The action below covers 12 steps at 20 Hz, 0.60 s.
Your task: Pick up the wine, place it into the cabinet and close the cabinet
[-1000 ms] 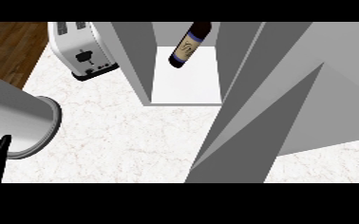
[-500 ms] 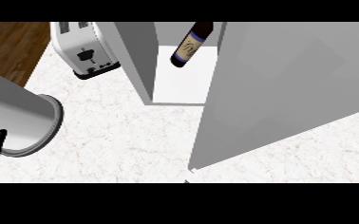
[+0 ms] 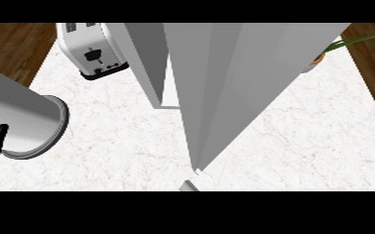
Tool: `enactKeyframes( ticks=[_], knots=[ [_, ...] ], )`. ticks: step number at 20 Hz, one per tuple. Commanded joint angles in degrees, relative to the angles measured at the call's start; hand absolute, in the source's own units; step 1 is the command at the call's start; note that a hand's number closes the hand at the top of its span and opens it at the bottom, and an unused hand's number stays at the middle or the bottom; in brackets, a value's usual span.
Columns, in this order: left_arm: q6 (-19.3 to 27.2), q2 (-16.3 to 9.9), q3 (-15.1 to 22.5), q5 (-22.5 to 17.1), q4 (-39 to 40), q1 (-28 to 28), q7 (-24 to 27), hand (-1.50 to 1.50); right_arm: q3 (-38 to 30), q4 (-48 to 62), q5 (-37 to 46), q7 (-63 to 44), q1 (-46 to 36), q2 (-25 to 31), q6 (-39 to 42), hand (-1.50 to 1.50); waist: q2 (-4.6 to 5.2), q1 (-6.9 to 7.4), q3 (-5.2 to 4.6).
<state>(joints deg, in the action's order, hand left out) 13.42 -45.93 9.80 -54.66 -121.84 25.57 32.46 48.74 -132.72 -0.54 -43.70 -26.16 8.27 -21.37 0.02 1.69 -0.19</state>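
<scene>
Swinging further round since half a second ago, the cabinet door now blocks the view of almost the whole opening; only a thin pale strip of the cabinet interior shows between its left side wall and the door's edge; the wine, which stood in plain sight on the shelf in the earlier frames, is hidden behind the door, so I judge it is inside, though it cannot be seen now.

Held at this steep angle the door still stands well open; a small grey tip below its lower corner may be part of the arm pushing it, but that is too small to tell; neither hand shows clearly, so whether either is released, clenched or grasping cannot be told; only a dark sliver sits at the left edge beside the grey metal container.

A white toaster stands just left of the cabinet on the white marbled table; green leaves of a potted plant peep out at the door's right; dark wood flooring shows beyond the table's far corners.
</scene>
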Motion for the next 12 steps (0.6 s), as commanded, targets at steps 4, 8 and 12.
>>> enactKeyframes(
  ticks=[4, 8, 12],
  knots=[
    [0.24, 1.11, -0.10, -0.04, 0.02, -1.71, -2.39, -1.50, -4.61, 16.47, -8.05, 1.61, -20.97, -8.01, -8.44, 1.50, 0.06, 0.70, 0.03],
    [1.11, 3.92, 1.70, 2.53, 3.22, -3.90, -1.54, -1.50, -11.41, 27.23, -13.01, 3.54, -33.17, -8.17, -8.78, 1.50, 0.16, 0.38, 0.04],
    [4.08, 4.35, 1.84, 4.23, 0.51, -4.88, -3.35, -1.50, -15.66, 38.52, -15.36, 9.36, -40.24, -8.23, -6.25, 1.50, 0.25, 0.34, 0.10]
  ],
)
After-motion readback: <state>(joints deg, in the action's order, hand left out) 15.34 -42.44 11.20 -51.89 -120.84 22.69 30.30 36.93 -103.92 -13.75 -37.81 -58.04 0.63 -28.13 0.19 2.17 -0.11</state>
